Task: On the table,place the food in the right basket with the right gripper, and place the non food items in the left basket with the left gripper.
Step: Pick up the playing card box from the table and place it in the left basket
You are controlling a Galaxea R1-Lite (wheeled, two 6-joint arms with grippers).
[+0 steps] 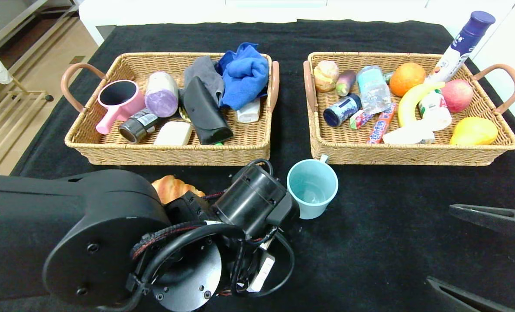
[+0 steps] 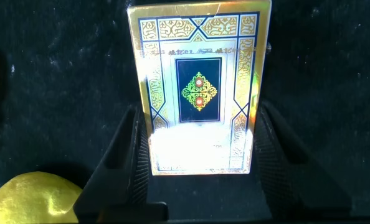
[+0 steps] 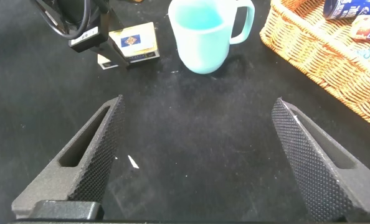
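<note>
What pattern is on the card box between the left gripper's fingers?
The card box has gold ornamental borders around a dark centre with a green diamond motif, clearest in the left wrist view.

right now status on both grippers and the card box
Left gripper closed on card box, on table. Right gripper open, idle. Mug close beside.

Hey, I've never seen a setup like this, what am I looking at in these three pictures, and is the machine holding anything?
It is a two-armed robot sorting things into two wicker baskets on a black table. The big picture looks down from its head; the other two come from cameras on its wrists. The left gripper is closed on a flat card box lying on the cloth. The right gripper waits open and empty. A pale blue mug and a croissant remain on the table. The left basket holds household items, the right basket food.
</note>
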